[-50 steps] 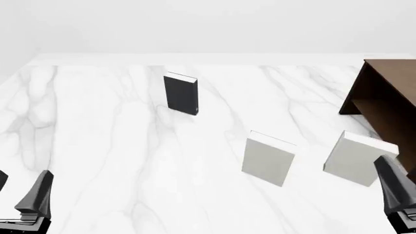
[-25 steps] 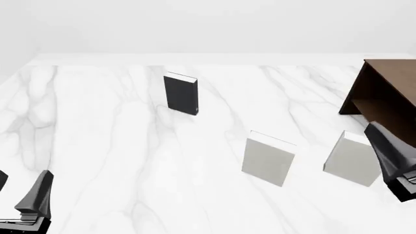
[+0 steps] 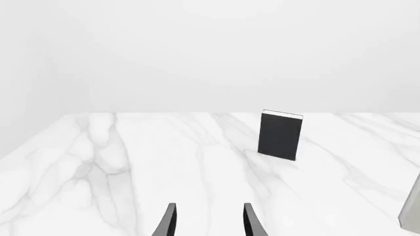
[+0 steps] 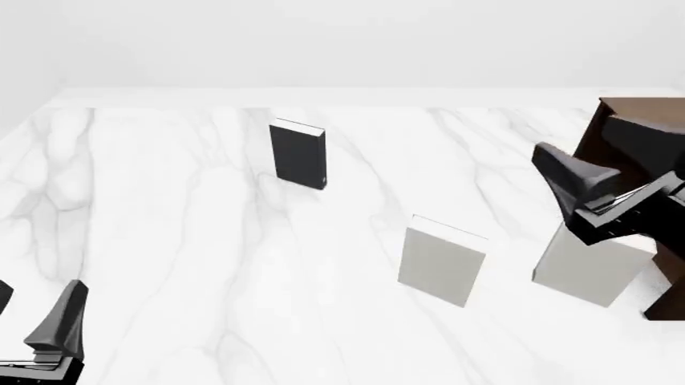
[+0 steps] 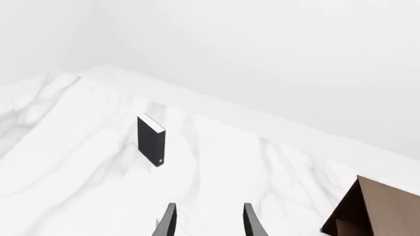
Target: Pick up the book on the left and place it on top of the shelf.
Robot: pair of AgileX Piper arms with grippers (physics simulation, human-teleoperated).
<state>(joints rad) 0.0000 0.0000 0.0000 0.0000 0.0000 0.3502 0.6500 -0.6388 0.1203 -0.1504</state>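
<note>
With both grippers' jaws parted and empty, the right gripper (image 4: pixel 562 172), hovering above a grey book (image 4: pixel 589 265), risked toppling it before reaching the book (image 4: pixel 297 154) near the table's far edge.

The book (image 4: pixel 297 154) stands far left of the shelf (image 4: pixel 626 160); two books (image 4: pixel 442 260) (image 4: pixel 592 265) stand nearer, before it.

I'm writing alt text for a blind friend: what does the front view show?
A dark book stands upright on a white marble table, far from both robot arms. Nearer are two pale grey books; the right pincer hovers above the right-hand one, beside a brown shelf. The left pincer sits at the lower left corner.
</note>
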